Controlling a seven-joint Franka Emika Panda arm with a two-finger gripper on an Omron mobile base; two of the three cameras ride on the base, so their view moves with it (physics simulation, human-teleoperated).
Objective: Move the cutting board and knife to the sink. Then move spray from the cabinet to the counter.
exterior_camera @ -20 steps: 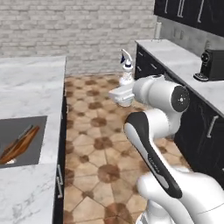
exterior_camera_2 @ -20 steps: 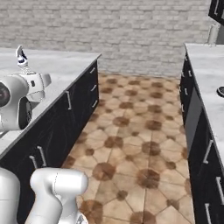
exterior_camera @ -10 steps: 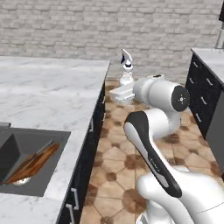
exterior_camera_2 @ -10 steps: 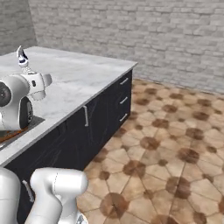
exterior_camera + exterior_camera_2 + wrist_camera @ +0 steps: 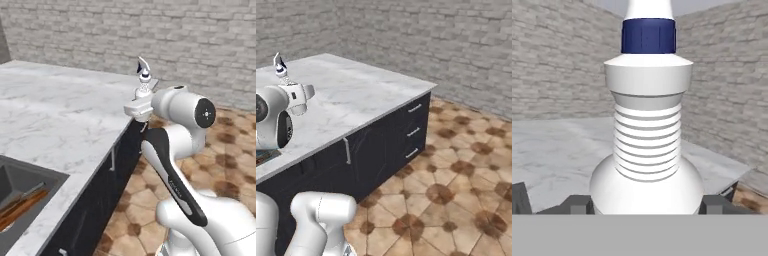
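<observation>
While gripper (image 5: 644,202) clasps ribbed white plastic spray (image 5: 646,145); veined marble counter (image 5: 60,115) below.

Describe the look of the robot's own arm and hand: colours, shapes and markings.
The arm is glossy white with rounded, tubular links, a black strip along the forearm and dark round joint caps. The hand ends in two small, blocky dark grey fingertips.

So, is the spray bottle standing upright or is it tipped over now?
Upright. The spray bottle stands vertical between the gripper fingers, nozzle on top, in the hand view. In the left base view it also points straight up, above the counter.
</observation>
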